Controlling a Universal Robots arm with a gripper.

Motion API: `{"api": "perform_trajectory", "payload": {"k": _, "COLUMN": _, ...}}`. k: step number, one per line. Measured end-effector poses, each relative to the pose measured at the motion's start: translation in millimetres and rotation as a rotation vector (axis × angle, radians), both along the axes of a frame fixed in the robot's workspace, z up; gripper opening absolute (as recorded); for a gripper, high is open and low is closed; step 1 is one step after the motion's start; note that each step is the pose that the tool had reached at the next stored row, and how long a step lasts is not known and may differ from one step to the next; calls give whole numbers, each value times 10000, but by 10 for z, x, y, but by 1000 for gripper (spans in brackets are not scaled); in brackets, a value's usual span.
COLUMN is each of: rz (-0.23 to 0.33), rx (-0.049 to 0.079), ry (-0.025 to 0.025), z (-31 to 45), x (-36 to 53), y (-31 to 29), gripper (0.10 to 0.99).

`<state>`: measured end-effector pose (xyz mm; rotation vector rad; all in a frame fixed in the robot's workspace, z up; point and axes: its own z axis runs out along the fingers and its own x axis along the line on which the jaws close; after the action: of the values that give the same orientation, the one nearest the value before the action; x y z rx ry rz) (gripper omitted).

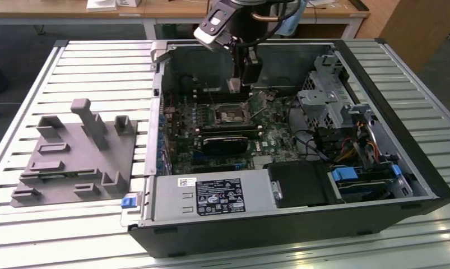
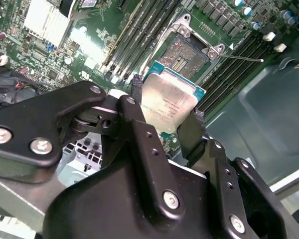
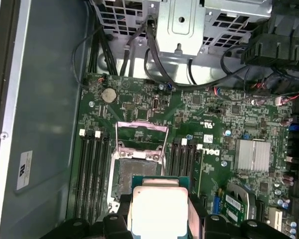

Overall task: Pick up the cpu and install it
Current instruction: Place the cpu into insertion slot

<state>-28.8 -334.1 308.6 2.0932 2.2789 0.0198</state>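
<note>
**Grip.** We find the gripper (image 2: 167, 107) closed partway, its fingers (image 2: 135, 92) pinching two opposite edges of the cpu (image 2: 172, 97). The chip hangs clear of the board with its silvery top towards the wrist.

**Position.** In both wrist views the chip sits just beside the socket (image 2: 187, 52), overlapping one edge of it, neither centred nor touching. In the exterior view the gripper (image 1: 241, 84) stands inside the open case (image 1: 284, 235), above the socket (image 1: 231, 116).

**Socket.** The load frame (image 3: 141, 133) is swung open on the side of the socket away from the chip. The contact field is bare.

**Risks, in our judgement.**
- The hold is by thin edges alone, so a knock could twist or drop the chip onto the exposed contacts.
- A descent before the chip is squared over the socket would land a corner on the rim or the contacts.
- We cannot confirm the chip's orientation marks against the socket.

**Room.**
- Memory slots (image 3: 92, 169) flank the socket closely on two sides, so the fingers have little margin there.
- The raised frame and its lever (image 2: 239, 58) bound the far side.
- The drive cage (image 3: 189, 30) and its cables lie well beyond the frame.
- Above the socket the space is open.
</note>
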Motion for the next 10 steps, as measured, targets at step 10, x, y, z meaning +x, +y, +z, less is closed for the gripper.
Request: {"api": "perform_trajectory", "payload": {"k": 10, "rz": 0, "rx": 2, "ry": 0, "z": -85, "x": 0, "y": 0, "gripper": 533}}
